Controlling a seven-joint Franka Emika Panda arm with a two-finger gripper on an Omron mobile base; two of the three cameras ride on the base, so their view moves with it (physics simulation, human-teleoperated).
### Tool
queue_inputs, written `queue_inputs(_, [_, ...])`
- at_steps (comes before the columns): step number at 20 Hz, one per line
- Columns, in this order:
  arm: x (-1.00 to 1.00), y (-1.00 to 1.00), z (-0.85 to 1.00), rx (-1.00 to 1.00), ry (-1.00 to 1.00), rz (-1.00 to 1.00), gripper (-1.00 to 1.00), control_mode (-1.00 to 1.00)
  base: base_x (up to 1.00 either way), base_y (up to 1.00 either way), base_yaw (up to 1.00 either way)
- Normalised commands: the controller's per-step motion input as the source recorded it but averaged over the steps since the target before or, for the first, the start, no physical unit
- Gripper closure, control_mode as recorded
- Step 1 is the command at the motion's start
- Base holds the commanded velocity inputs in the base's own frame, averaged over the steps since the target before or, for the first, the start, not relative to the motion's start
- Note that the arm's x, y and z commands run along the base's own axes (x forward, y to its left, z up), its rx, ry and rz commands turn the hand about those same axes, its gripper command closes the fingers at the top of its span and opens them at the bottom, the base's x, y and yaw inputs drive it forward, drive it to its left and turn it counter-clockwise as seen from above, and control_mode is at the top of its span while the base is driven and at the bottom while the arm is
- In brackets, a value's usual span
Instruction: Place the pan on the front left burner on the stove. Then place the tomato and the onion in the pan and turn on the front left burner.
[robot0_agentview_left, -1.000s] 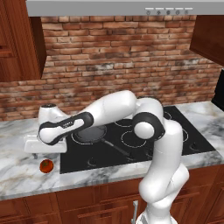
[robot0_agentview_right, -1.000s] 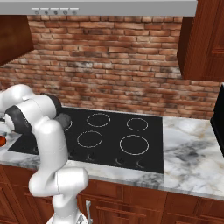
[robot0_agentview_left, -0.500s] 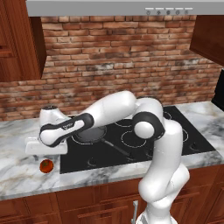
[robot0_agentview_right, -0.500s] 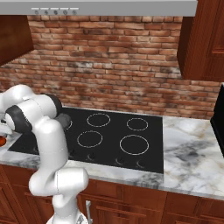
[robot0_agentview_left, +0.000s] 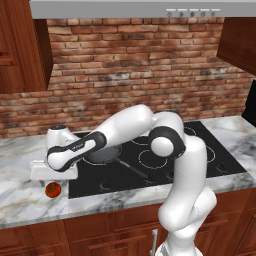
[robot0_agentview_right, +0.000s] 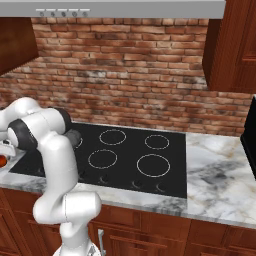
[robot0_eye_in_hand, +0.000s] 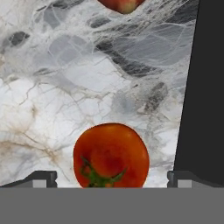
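Hand view: tomato (robot0_eye_in_hand: 111, 155) at bottom centre, on marble counter (robot0_eye_in_hand: 57, 96), between two finger tips (robot0_eye_in_hand: 41, 178) set wide apart, one each side, neither touching it. Gripper (robot0_eye_in_hand: 111, 179) spread around tomato. Onion (robot0_eye_in_hand: 121, 4) at top edge, well apart. Stove (robot0_eye_in_hand: 208, 87) black along right edge. Left base view: tomato (robot0_agentview_left: 53, 189) lower left on counter, just below hand; pan (robot0_agentview_left: 104, 154) on stove.

- tomato (robot0_eye_in_hand: 111, 155) — bright orange-red, green stem leaves
- onion (robot0_eye_in_hand: 120, 5) — duller pinkish-red
- marble counter (robot0_eye_in_hand: 87, 87) — white, veined grey and tan
- stove (robot0_agentview_left: 200, 150) — black glass, white ring outlines
- pan (robot0_agentview_left: 103, 154) — dark grey
- brick wall (robot0_agentview_left: 135, 70) — red-brown
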Motion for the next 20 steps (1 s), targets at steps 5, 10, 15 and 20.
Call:
queue_inputs(5, [0.06,0.0,-0.18,0.0,0.0,0.0,-1.0,-1.0,0.0,0.0,0.0])
queue_inputs(10, [0.0,0.0,-0.08,0.0,0.0,0.0,-1.0,-1.0,0.0,0.0,0.0])
queue_inputs(15, [0.0,0.02,-0.13,0.0,0.0,0.0,-1.0,-1.0,0.0,0.0,0.0])
queue_inputs(20, [0.0,0.01,-0.01,0.0,0.0,0.0,-1.0,-1.0,0.0,0.0,0.0])
